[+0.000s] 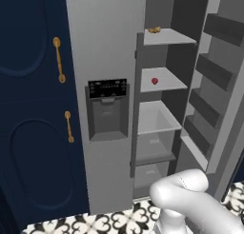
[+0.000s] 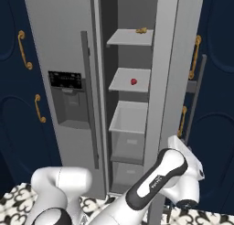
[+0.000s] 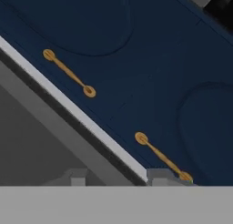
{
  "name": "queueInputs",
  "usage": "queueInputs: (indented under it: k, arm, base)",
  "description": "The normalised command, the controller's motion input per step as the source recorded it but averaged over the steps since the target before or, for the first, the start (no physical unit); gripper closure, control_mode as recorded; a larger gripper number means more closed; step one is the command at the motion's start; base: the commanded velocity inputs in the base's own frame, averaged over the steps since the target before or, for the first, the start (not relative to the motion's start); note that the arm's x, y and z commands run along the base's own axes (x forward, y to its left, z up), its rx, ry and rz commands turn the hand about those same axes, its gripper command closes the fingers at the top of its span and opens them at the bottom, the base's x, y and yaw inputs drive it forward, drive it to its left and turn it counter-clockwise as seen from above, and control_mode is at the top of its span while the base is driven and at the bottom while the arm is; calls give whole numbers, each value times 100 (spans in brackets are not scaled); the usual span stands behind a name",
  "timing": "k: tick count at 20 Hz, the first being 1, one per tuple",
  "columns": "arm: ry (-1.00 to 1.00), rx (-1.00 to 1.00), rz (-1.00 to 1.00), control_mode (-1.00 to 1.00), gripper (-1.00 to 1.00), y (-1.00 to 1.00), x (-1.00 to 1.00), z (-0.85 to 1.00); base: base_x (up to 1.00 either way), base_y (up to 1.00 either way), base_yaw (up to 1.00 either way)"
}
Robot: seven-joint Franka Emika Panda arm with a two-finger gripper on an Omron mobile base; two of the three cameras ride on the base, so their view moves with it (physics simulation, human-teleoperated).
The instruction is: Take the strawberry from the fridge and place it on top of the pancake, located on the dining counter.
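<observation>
Claw: opening cannot be told; nothing is seen held.
Strawberry (image 1: 155, 81): rested on a middle shelf of the open fridge (image 1: 106, 47).
Hand view: navy cabinets (image 3: 150, 68) are faced.

The fridge (image 2: 64, 50) stands with its right door (image 1: 224, 81) swung wide, leaving the shelf bay open from the front. The strawberry (image 2: 134, 81) lies alone on its shelf (image 2: 119, 84), free space around it. Ahead of the fingers: navy cabinet (image 3: 150, 68) with gold handles (image 3: 69, 73).
</observation>
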Motion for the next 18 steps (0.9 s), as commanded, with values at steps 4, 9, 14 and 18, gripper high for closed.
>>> queueInputs:
  k: [4, 9, 14, 18]
  arm:
    - [-14, 19, -3, -100, 100, -80, -100, 84]
    - [-7, 25, 7, -100, 100, -100, -100, 41]
    - [-3, 22, 15, -100, -100, -89, -100, 28]
    - [0, 9, 4, -100, -100, -22, -100, 45]
  base:
    - [0, 0, 0]
    - [0, 0, 0]
    - [0, 0, 0]
    - [0, 0, 0]
